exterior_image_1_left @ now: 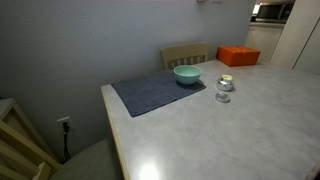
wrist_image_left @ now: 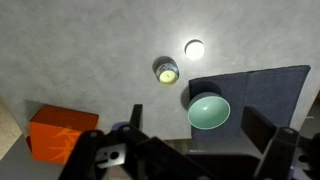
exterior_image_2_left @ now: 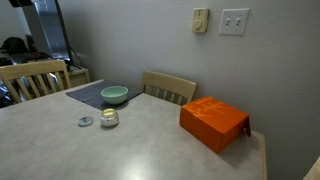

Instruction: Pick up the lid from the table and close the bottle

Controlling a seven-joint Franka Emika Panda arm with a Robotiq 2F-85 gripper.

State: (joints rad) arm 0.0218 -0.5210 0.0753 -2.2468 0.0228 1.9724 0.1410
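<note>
Nothing done yet: lid (wrist_image_left: pixel 194 47) lies loose near the bowl (wrist_image_left: pixel 208 110), and the open bottle (wrist_image_left: pixel 166 70) stands beside the bowl too. Gripper (wrist_image_left: pixel 185 152) hovers above, jaws spread, empty. Pickup and capping remain.

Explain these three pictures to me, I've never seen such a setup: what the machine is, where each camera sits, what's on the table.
The machine is a robot arm ending in two jaws. Two pictures come from cameras outside it, looking across the table from different places; the arm shows in neither. The third comes from a camera on the wrist, looking down; the dark shapes along its bottom edge are the jaws, open and holding nothing. On the table: a dark mat with a teal bowl at its edge, an orange box, the small glass bottle and, beside it but apart, its lid.
</note>
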